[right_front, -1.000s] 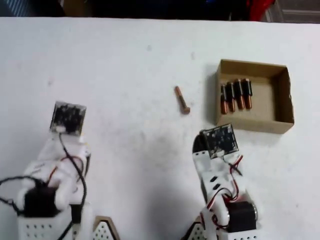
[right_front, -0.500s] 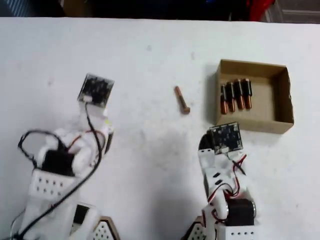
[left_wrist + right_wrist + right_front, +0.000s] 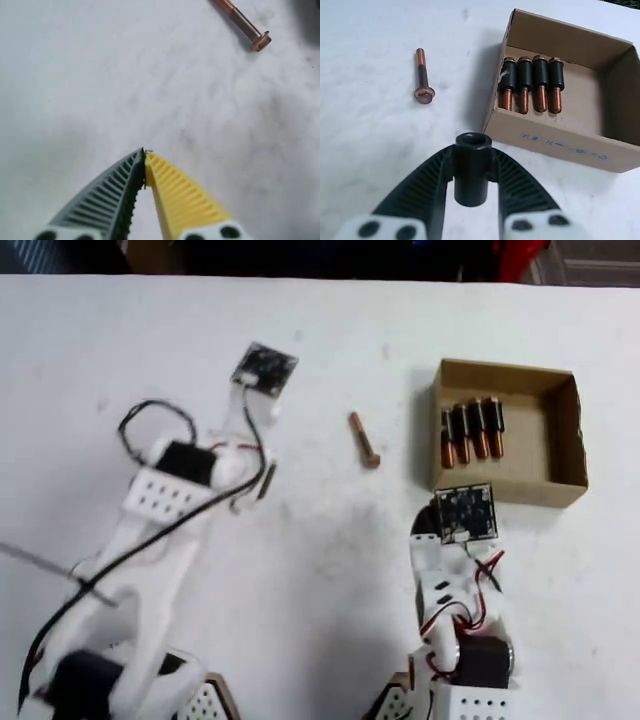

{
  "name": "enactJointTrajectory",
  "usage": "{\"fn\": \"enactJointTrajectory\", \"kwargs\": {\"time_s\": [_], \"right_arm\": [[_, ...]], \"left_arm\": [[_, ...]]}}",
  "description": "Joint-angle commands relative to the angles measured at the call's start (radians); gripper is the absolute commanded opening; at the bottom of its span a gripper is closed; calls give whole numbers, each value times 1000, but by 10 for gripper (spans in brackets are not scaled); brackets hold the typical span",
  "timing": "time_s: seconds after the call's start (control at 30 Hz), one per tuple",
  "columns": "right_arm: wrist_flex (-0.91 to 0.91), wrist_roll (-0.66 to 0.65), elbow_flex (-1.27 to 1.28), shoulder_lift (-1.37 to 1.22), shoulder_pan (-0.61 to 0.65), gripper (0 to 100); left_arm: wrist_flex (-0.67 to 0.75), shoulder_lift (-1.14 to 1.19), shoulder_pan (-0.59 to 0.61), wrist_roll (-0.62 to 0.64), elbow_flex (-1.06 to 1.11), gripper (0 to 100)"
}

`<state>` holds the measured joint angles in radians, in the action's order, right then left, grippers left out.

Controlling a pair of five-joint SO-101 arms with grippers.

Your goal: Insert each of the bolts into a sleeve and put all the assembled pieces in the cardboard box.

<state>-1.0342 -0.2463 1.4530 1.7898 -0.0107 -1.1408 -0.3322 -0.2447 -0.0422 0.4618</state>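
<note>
By the cardboard box (image 3: 555, 145), the right pincer (image 3: 470, 151) pinches a sleeve (image 3: 471, 175); the left pincer (image 3: 145, 153) is pressed together.

The left arm (image 3: 165, 495) is stretching out across the table (image 3: 320, 570), swinging forward and to the right over the last 2 steps. Its wrist is leaving the near-left area and is closing in on the loose bolt (image 3: 364, 440). The right arm (image 3: 450, 585) is edging slightly rightward, its wrist drawing nearer to the near wall of the cardboard box (image 3: 505, 490).
</note>
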Motion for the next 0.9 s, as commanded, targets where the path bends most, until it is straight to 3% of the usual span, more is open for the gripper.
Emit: {"fn": "enactJointTrajectory", "kwargs": {"time_s": [0.0,0.1,0.7,0.87], "right_arm": [[27,0,-8,10,-10,17],[27,0,-8,10,-12,17],[35,-6,8,10,-64,17],[73,-8,41,10,-65,17]], "left_arm": [[29,120,-48,14,-143,24],[28,229,-68,25,-226,24],[31,596,-194,362,-555,24],[32,731,-199,545,-690,24]]}}
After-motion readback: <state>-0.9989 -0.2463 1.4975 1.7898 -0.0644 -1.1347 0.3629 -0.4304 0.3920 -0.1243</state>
